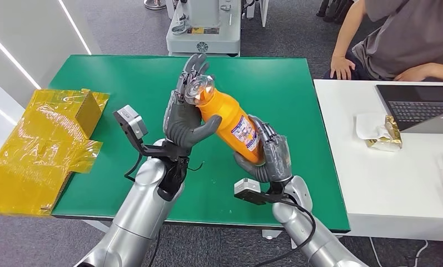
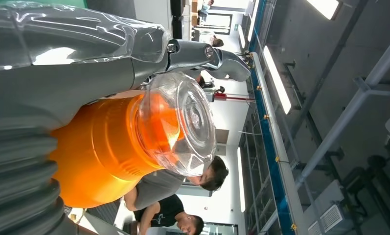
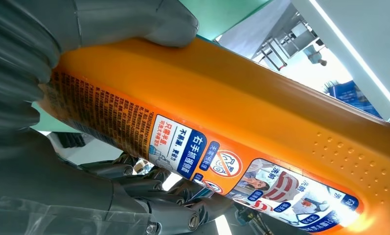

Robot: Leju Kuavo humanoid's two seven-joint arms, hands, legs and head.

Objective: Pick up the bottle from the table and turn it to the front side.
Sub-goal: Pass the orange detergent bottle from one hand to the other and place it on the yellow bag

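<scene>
From the head view, our right hand [image 1: 266,158] grips the orange bottle [image 1: 233,125] at its base, lifted over the green table [image 1: 297,111], while our left hand [image 1: 185,114] clasps its clear cap [image 1: 199,89]: we judge we are mid-turn. Left wrist view: the cap sits by our fingers. Right wrist view: small print faces the camera; the front is hidden, so next we should rotate.

Bottle [image 1: 234,123] is seen as glossy orange plastic, capped in clear ribbed plastic; a printed glossy label is carried, and raised dots are moulded near one end. Both hands, left hand [image 1: 184,114] and right hand [image 1: 269,156], are finished in matt grey plastic; arms in brushed silver metal. Table [image 1: 124,78] is covered in matt green. Crinkled glossy yellow film [image 1: 41,150] is noted far left.
</scene>
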